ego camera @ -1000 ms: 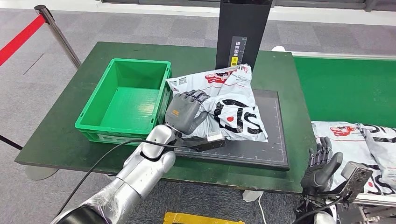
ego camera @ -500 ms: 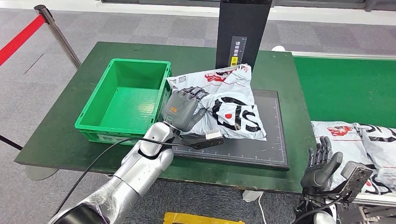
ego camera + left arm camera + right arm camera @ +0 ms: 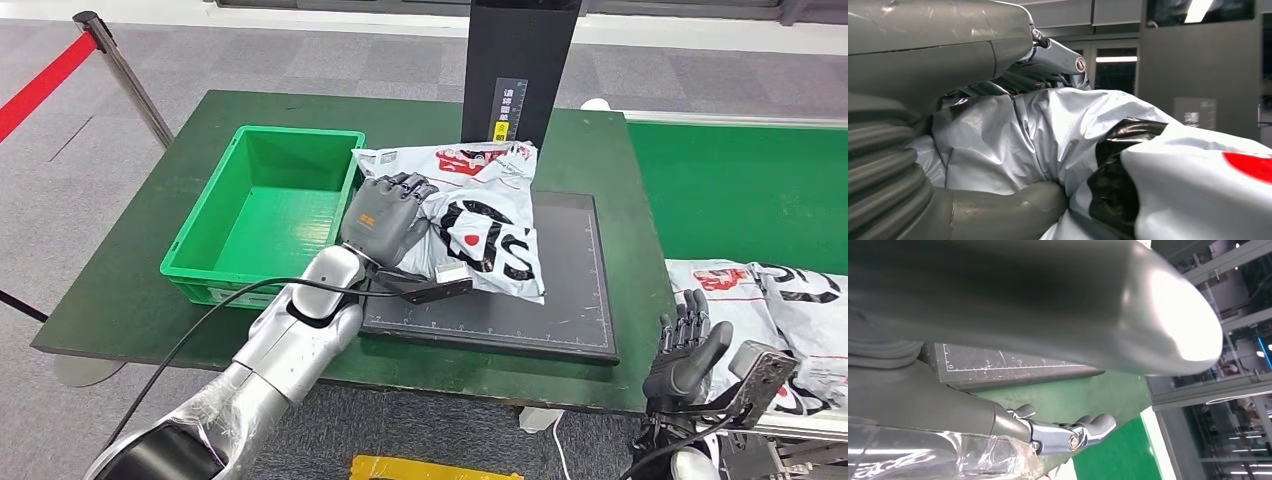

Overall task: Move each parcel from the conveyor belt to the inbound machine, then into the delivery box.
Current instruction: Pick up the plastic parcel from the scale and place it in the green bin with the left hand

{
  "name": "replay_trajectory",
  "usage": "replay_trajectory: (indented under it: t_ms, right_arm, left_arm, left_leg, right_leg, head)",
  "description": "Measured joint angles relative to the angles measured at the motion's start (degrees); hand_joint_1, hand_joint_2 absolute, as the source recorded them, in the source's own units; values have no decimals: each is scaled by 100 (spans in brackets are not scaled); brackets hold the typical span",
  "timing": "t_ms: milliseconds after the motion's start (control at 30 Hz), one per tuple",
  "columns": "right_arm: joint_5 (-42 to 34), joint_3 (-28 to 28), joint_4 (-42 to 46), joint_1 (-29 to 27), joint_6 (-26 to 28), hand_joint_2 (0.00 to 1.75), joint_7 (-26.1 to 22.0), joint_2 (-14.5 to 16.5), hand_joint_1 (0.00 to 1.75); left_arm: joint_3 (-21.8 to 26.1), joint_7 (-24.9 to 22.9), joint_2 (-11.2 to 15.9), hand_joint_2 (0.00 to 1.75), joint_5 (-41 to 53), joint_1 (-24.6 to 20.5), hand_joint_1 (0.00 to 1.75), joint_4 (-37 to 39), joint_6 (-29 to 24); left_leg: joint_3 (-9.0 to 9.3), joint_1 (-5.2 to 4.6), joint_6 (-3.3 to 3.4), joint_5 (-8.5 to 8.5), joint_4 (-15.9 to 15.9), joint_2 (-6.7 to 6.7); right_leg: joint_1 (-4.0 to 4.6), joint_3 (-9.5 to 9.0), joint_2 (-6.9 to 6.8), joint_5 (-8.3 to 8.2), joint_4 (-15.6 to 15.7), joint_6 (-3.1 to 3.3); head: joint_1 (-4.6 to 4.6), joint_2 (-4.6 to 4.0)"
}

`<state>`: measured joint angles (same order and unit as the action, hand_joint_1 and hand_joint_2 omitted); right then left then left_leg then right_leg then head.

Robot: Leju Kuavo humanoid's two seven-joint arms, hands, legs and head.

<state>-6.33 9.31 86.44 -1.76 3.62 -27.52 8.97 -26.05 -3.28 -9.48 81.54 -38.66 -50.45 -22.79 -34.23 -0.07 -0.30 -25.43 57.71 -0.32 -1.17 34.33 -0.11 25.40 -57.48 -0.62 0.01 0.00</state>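
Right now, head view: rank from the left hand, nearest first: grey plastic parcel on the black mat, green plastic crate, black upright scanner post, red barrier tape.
1. Grey plastic parcel, gripped by the left hand.
2. Green plastic crate, just left.
3. Black upright scanner post, behind, to the right.
4. Red barrier tape, far left.

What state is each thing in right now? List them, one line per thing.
Left hand: gripping the parcel's edge.
Held parcel: crumpled, partly lifted, over the black scanning mat beside the crate.
Green crate: upright, nothing inside.
Black scanning mat: flat on the table, partly covered by the parcel.
Right hand: fingers apart, holding nothing, beside the belt.
Parcels on the belt: lying flat, untouched.
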Motion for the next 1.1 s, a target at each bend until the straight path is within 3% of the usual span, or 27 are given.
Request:
replay_trajectory:
  t_ms: [533, 833, 1100]
  right_arm:
    - [-52, 21, -109, -112, 108, 0, -7, -107, 0]
    - [-67, 37, -106, -223, 139, 0, 11, -114, 0]
    - [-77, 38, -106, -249, 142, 0, 27, -134, 0]
  left_arm:
    - [404, -345, 860, 175, 287, -91, 175, 337, -593]
    - [804, -433, 1189, 175, 367, 60, 175, 142, -656]
    - [1044, -492, 1326, 175, 415, 67, 175, 138, -667]
  left_leg:
    - [-4, 3, -4, 2, 0, 5]
    - [-5, 3, -4, 1, 0, 5]
    - [-5, 4, -4, 1, 0, 6]
  right_leg:
    - [3, 10, 12, 0, -2, 1]
    - [3, 11, 13, 0, -2, 1]
    - [3, 12, 14, 1, -2, 1]
  head:
    - [-1, 0]
    - [-1, 0]
    - [0, 0]
